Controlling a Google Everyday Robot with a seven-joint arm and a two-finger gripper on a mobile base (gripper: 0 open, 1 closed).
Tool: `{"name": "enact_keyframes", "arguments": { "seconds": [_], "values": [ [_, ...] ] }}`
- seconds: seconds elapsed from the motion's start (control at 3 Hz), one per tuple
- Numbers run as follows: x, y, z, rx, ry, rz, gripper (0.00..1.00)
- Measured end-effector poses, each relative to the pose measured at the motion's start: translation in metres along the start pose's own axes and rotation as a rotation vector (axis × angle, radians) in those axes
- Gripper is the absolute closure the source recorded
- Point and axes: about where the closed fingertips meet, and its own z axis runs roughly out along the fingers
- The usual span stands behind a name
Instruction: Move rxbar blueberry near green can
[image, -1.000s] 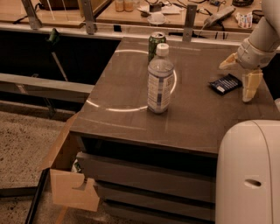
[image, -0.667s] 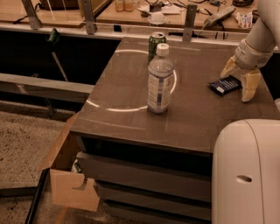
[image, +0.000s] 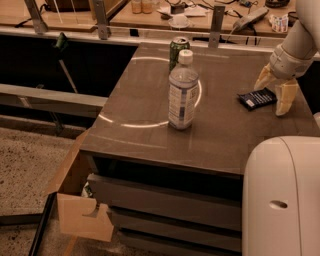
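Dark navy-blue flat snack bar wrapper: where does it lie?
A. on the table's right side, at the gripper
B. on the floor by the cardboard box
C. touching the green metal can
A: the dark navy-blue flat snack bar wrapper lies on the right of the grey tabletop, at the cream two-finger gripper, well apart from the green metal can.

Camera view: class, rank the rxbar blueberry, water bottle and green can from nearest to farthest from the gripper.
1. rxbar blueberry, at the gripper, table's right side.
2. water bottle, mid-table.
3. green can, far edge, behind the bottle.
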Motion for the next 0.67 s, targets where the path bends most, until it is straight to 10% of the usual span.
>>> {"name": "enact_keyframes", "arguments": {
  "seconds": [0.67],
  "values": [
    [0.0001, 0.001, -0.0023, -0.001, 0.001, 0.003, 0.52]
  ]
}}
